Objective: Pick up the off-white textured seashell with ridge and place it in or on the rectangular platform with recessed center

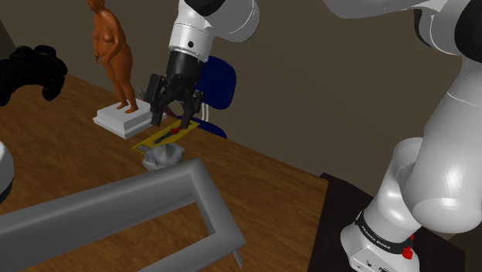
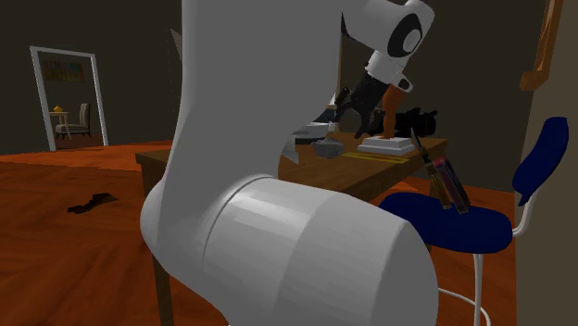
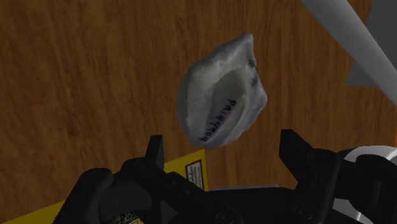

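Shoulder view was used to place the hand [image 1: 172, 120], which was held over the wooden bench [image 1: 263, 185] with its two black fingers spread and nothing pinched between them. Under it a flat yellow card [image 1: 158, 140], marked with black and red, was laid on the wood. The seashell [image 1: 164, 157], drawn pale grey-white with a rough surface, was found lying on the bench just beside the near end of that card and below the fingertips, untouched by either. Close to the seashell, on the camera's side, a corner of the grey rectangular platform [image 1: 207, 193] was seen; whether the two were touching could not be told. Wood was shown through the platform's open middle. Behind the card a brown figurine [image 1: 113, 54] was stood upright on a white base [image 1: 116, 120], and a blue chair [image 1: 220, 83] was set past the bench edge. From the wrist view the seashell [image 3: 219, 95] was shown ahead of the fingers [image 3: 154, 151], apart from both, with dark lettering on its inner face, and a grey bar of the platform [image 3: 347, 41] was seen beside it.
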`<act>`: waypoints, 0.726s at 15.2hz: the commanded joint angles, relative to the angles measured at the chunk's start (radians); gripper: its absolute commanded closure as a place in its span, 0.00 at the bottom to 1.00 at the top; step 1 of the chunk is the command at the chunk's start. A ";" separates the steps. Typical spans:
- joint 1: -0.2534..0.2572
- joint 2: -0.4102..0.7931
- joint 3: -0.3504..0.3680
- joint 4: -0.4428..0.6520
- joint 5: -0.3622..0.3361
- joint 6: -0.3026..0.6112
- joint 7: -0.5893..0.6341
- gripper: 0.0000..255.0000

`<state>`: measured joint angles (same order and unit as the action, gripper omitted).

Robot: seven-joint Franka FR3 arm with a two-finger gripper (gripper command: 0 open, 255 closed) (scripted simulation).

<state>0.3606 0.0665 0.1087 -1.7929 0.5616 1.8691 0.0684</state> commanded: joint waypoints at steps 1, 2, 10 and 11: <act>-0.006 0.067 -0.002 0.076 -0.002 -0.134 0.001 0.00; -0.004 0.067 0.001 0.064 -0.001 -0.122 -0.001 0.00; 0.011 0.069 0.012 0.015 0.007 -0.065 -0.007 0.00; 0.011 0.069 0.012 0.015 0.007 -0.065 -0.007 0.00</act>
<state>0.3715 0.1353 0.1209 -1.7771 0.5682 1.8037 0.0617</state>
